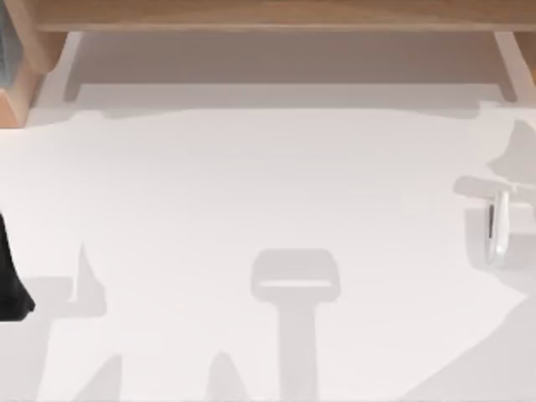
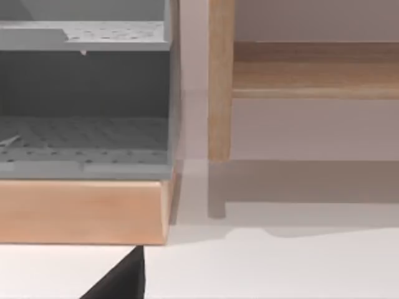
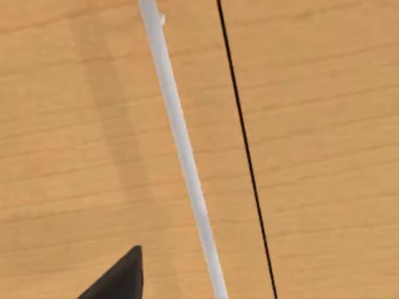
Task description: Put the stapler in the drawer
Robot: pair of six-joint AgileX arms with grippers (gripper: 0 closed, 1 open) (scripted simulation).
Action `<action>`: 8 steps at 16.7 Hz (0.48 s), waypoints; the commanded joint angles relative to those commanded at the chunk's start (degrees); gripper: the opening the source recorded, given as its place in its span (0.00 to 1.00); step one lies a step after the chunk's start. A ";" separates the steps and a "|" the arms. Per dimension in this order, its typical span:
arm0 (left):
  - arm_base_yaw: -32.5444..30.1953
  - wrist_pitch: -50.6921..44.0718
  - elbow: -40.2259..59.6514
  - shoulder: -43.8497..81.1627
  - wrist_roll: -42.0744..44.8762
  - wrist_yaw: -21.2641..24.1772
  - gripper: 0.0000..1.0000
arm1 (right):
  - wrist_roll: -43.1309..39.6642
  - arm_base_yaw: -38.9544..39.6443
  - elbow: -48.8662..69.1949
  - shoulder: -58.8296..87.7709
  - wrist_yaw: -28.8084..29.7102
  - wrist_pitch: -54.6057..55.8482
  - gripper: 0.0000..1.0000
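The stapler (image 1: 497, 228) lies on the white tabletop (image 1: 268, 193) near its right edge, its length running toward the back and a thin dark stripe along it. It sits free, with nothing gripping it.

At the left edge of the top view a black piece of the left arm (image 1: 10, 280) pokes in over the tabletop, well apart from the stapler. Whether the left gripper is wide or narrow I cannot tell.

Along the back stands a wooden cabinet (image 1: 276, 15), and at the back left corner a wooden block (image 1: 18, 88). From the left wrist view, a grey perforated rack (image 2: 84, 134) sits on a wooden base (image 2: 84, 212) beside a wooden post (image 2: 219, 81).

The right wrist view faces a wood-grain panel (image 3: 324, 156) close up, with a slanted white bar (image 3: 181, 143) and a thin black line (image 3: 243, 143) crossing it. A dark tip (image 3: 121, 277) shows at the picture's lower edge; I cannot tell how the right gripper stands.
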 joint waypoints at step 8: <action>0.00 0.00 0.00 0.00 0.00 0.00 1.00 | -10.80 -3.19 8.81 14.26 -2.98 9.57 1.00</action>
